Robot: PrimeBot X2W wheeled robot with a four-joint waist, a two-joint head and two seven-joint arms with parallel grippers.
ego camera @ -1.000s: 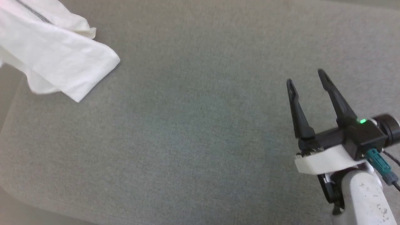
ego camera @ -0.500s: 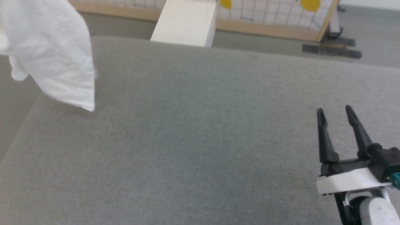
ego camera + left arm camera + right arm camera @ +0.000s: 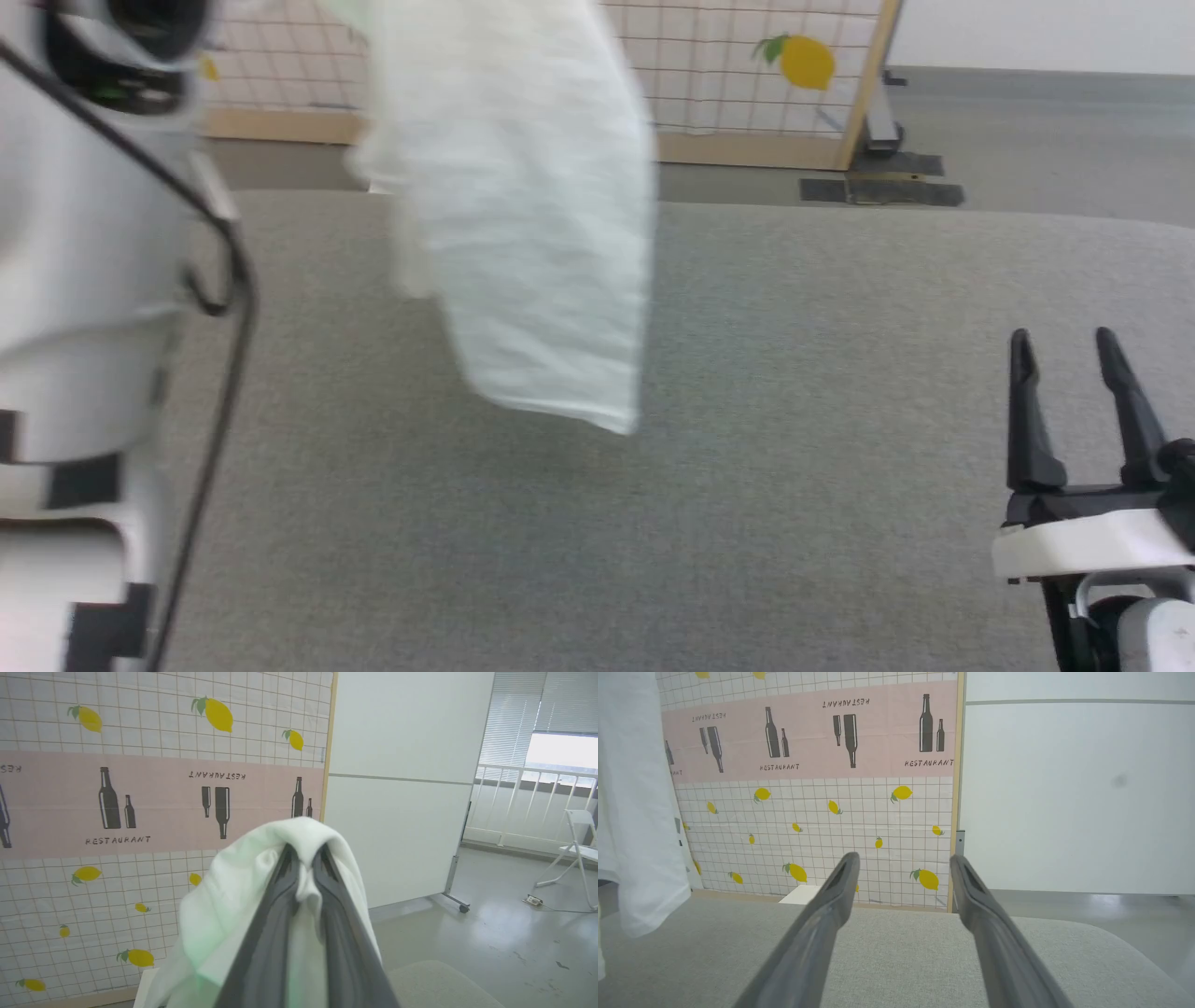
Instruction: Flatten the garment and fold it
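The white garment [image 3: 532, 243] hangs in the air above the grey table [image 3: 747, 523], its lower edge off the surface. In the left wrist view my left gripper [image 3: 306, 851] is shut on a bunch of the garment [image 3: 224, 919], which drapes over both fingers. The garment [image 3: 635, 812] also hangs at the left of the right wrist view. My pale left arm [image 3: 84, 308] fills the left of the head view. At the lower right my right gripper [image 3: 1064, 341] stands open with nothing between its fingers, well above the table [image 3: 901, 961].
A partition with a lemon-and-bottle print [image 3: 812, 788] stands behind the table, and a white panel [image 3: 1073, 793] beside it. A white box [image 3: 801, 895] sits beyond the table's far edge. A folding chair [image 3: 579, 849] stands on the floor at right.
The head camera has tilted up, bringing the partition into sight. The garment, hanging at the upper left before, now hangs at upper centre, and the left arm has come into view. The right gripper stays open.
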